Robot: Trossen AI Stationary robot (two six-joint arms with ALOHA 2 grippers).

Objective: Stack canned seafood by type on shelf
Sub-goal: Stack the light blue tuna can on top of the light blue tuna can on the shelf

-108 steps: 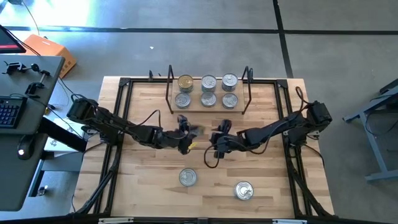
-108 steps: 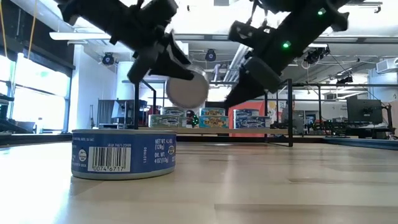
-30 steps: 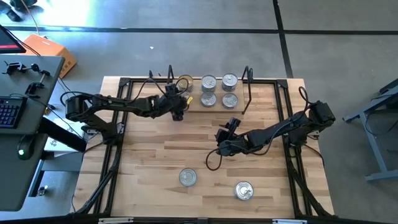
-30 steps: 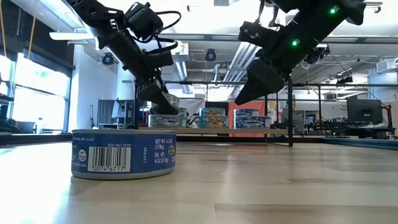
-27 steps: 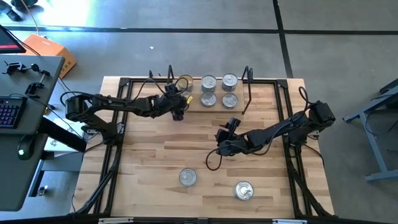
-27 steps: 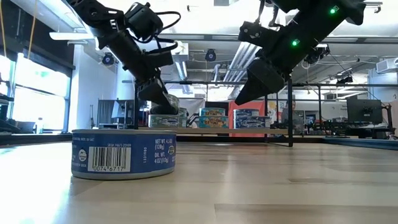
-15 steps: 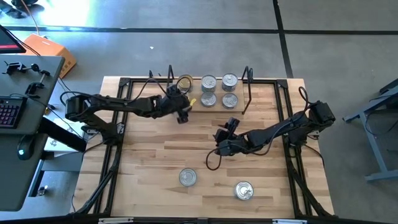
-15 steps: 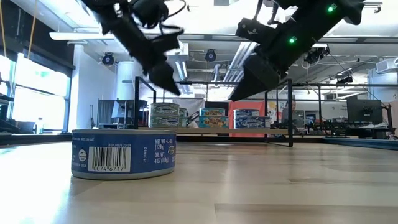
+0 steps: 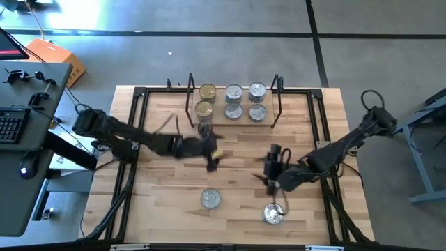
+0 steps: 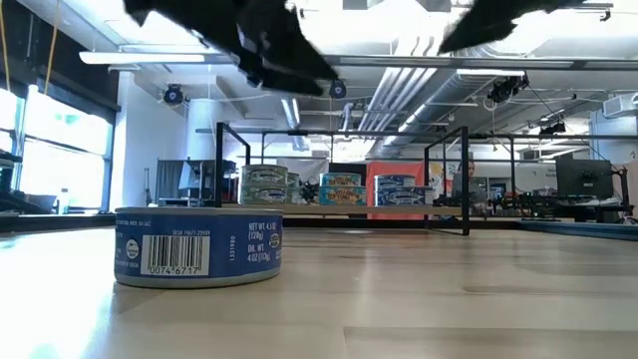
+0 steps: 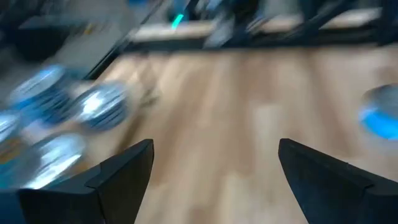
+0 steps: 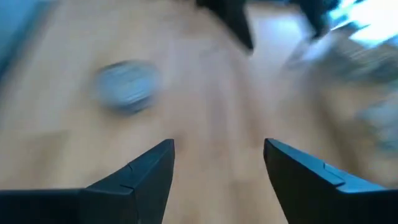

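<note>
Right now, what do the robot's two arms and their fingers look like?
Both arms are dark, nearly black, slim jointed links with loose black cables looping alongside. The left gripper carries a small yellowish mark near its tip; the right gripper shows none. In the wrist views, each ends in two matte black fingers, broad, flat and wedge-shaped with angled inner edges.

Six tins stand on the shelf: two gold-lidded at its left end, four silver-lidded beside them. Two more silver-lidded loose tins sit on the near tabletop.
</note>
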